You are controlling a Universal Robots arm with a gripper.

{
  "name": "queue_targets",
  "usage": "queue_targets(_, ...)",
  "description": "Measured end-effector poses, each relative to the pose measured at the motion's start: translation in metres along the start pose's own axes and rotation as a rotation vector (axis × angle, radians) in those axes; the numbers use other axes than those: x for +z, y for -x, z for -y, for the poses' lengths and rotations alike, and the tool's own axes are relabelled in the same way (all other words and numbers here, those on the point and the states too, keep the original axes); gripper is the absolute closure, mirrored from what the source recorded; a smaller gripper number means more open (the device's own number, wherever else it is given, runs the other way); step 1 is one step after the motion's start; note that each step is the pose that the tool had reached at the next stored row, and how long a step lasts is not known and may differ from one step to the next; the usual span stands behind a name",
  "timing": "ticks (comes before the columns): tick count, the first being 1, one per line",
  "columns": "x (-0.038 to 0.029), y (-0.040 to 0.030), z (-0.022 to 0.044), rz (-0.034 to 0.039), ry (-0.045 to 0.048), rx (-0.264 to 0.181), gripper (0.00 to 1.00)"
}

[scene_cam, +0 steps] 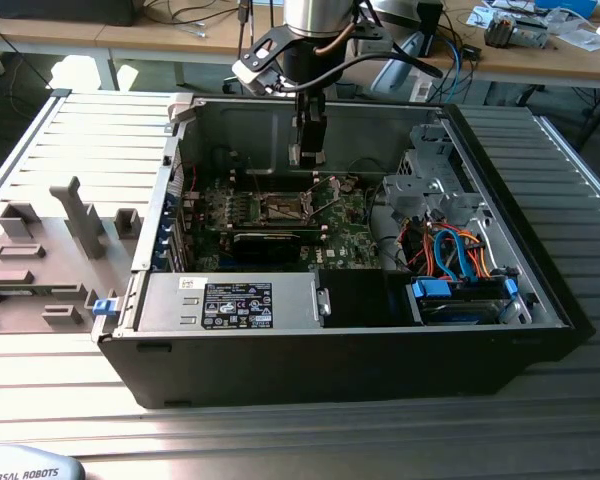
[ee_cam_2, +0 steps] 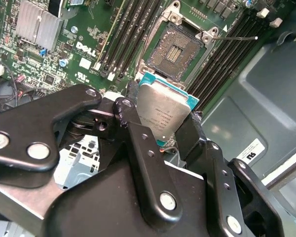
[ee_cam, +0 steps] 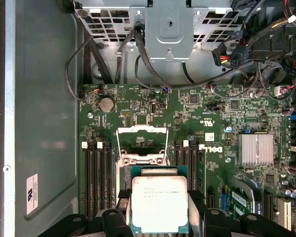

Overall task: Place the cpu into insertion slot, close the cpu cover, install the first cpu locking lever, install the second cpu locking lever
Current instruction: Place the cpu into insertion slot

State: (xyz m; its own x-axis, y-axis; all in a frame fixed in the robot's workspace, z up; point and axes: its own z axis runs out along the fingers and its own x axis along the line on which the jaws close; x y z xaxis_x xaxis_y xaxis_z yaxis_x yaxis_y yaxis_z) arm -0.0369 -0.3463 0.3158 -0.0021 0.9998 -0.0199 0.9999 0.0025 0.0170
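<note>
Status: tool (scene_cam: 307, 150) clamped on cpu (ee_cam: 159, 203) edges. cpu above insertion slot (ee_cam_2: 180, 47), not seated. cpu cover (ee_cam: 142, 129) raised at slot edge. Recommended: square chip to slot, keep level, lower straight, release only when flush.

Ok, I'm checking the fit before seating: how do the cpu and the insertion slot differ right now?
The cpu has a plain silver-grey metal top; the insertion slot is dark, with small parts at its centre. The cpu is gripped in the pincer, held off the green motherboard; the insertion slot sits fixed on that motherboard, empty and uncovered. Both are square in outline.
</note>
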Motion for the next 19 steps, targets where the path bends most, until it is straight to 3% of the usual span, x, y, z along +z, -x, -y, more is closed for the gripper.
queue_targets(19,0.0059,-0.0001,0.0001,0.0001,0.0,0.0,0.46)
